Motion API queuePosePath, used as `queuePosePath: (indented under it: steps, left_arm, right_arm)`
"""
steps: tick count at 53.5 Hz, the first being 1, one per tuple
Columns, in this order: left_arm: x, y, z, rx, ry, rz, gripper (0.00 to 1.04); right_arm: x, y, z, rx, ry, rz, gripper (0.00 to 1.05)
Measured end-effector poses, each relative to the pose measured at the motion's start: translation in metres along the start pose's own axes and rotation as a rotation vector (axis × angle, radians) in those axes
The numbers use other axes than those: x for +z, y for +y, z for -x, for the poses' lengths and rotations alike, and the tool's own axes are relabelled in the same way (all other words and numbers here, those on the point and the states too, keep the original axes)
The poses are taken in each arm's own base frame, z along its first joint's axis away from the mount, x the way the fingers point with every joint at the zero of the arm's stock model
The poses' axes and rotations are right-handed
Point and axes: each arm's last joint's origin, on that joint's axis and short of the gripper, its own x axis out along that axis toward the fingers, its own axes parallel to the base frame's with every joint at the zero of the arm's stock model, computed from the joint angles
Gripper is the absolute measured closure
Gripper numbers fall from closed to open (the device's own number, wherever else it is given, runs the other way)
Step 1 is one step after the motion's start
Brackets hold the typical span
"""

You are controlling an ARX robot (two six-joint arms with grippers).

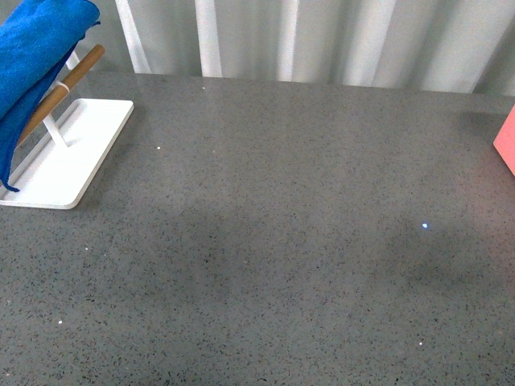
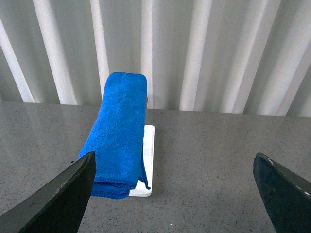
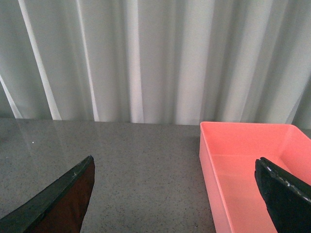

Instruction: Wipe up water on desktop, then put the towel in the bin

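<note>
The blue towel [image 1: 36,56] hangs folded over a wooden rod [image 1: 68,80] on a white tray stand [image 1: 76,153] at the far left of the speckled grey desktop [image 1: 282,241]. The towel shows in the left wrist view [image 2: 119,131], ahead of my left gripper [image 2: 177,189], which is open and empty. The pink bin [image 1: 507,141] sits at the far right edge. In the right wrist view the bin [image 3: 252,170] is ahead, and my right gripper [image 3: 177,191] is open and empty. No water is plainly visible, only small bright glints. Neither arm shows in the front view.
White corrugated wall panels [image 1: 322,40] run along the back edge of the desktop. The white tray base [image 2: 148,160] lies under the towel.
</note>
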Motion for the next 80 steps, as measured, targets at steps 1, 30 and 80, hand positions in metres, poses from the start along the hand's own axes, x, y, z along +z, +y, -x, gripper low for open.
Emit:
queuePosePath:
  steps: [1,30,80]
  left_arm:
    - [0.0,0.0,0.0,0.0,0.0,0.0,0.07]
    - [0.0,0.0,0.0,0.0,0.0,0.0,0.07]
    - [0.062,0.001,-0.057,-0.149,0.095,0.022,0.07]
  right_arm:
    - [0.0,0.0,0.0,0.0,0.0,0.0,0.07]
    - [0.0,0.0,0.0,0.0,0.0,0.0,0.07]
    - [0.0,0.0,0.0,0.001,0.0,0.0,0.07]
